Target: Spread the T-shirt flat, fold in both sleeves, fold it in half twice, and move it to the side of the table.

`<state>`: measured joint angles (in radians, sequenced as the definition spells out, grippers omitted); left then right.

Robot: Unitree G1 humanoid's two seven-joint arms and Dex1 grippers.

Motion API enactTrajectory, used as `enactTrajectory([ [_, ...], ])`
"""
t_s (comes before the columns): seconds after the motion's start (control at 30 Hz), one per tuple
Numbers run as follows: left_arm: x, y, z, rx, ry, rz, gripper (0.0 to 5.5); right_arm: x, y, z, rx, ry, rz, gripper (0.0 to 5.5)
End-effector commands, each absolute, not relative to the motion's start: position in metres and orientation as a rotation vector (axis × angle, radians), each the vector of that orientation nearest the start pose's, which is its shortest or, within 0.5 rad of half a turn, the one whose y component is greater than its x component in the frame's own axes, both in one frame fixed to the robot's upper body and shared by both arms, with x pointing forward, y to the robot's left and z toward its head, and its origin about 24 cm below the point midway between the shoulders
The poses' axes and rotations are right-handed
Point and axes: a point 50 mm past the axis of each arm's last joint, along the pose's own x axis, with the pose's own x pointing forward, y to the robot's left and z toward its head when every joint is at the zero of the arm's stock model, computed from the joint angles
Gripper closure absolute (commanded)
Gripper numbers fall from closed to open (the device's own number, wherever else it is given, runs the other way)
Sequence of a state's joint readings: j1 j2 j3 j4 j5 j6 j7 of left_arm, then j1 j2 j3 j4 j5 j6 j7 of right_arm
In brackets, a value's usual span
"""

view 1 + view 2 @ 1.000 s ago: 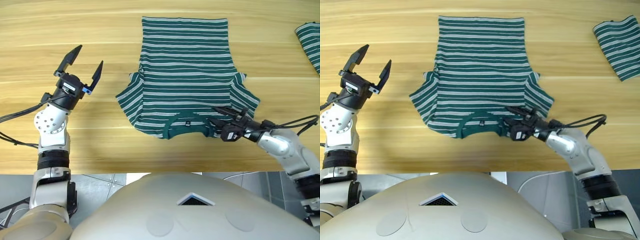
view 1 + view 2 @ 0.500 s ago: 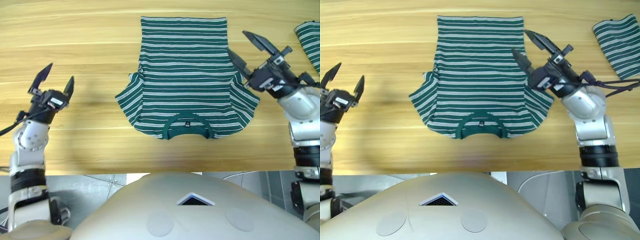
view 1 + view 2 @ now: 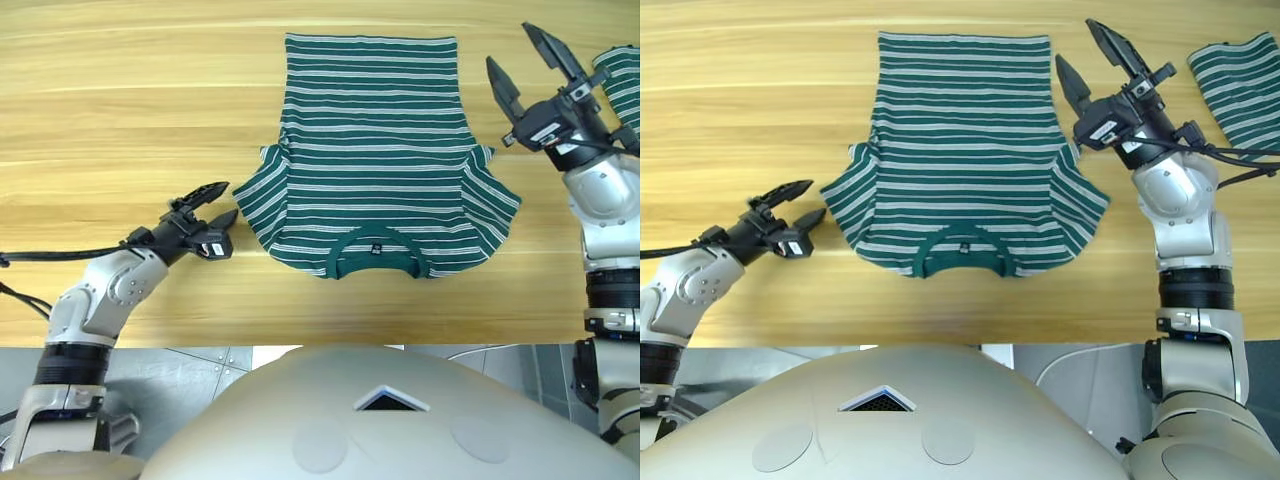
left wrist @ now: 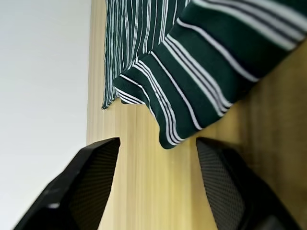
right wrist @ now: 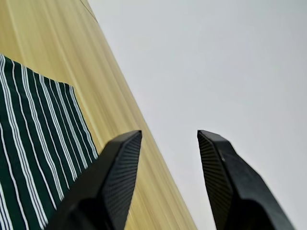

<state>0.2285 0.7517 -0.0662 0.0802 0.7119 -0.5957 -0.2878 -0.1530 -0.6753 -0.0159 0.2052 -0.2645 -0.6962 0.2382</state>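
While the T-shirt (image 3: pixel 372 160) lies spread on the middle of the wooden worktop (image 3: pixel 120 100), collar toward the robot and hem toward the far edge, both short sleeves stick out to the sides with small creases where they join the body. The left arm lies low over the near left part of the worktop, elbow bent by the near edge and forearm stretched almost level toward the shirt. The left pincer (image 3: pixel 228 200) points at the left sleeve (image 4: pixel 192 96) with its fingers (image 4: pixel 91 177) moderately apart. In the left wrist view the sleeve's hem comes level with the two fingertips, in the gap between them; whether it touches either one cannot be told. The right arm stands upright at the near right side, forearm raised and wrist tipped away from the robot. The right pincer (image 3: pixel 509 45) is held above the worktop, just beside the shirt's right edge near the hem, its fingers (image 5: pixel 115 182) spread wide, holding nothing and aimed toward the far edge. A second striped cloth (image 3: pixel 1238 85) lies folded at the far right, beyond that pincer.
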Motion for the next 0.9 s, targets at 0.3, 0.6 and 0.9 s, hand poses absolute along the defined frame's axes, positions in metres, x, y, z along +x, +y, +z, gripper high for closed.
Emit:
enactTrajectory([
  [0.3, 0.186, 0.231, 0.001, 1.422, 0.082, -0.995, 2.52, 0.254, -0.243, 0.116, -1.005, -0.449, 0.387, 3.36],
  [0.6, 0.188, 0.236, -0.003, 1.433, 0.119, -0.970, 3.30, 0.256, -0.245, 0.114, -0.998, -0.439, 0.372, 3.36],
  [0.9, 0.188, 0.235, -0.005, 1.430, 0.122, -0.979, 4.63, 0.255, -0.246, 0.114, -0.995, -0.439, 0.370, 3.36],
])
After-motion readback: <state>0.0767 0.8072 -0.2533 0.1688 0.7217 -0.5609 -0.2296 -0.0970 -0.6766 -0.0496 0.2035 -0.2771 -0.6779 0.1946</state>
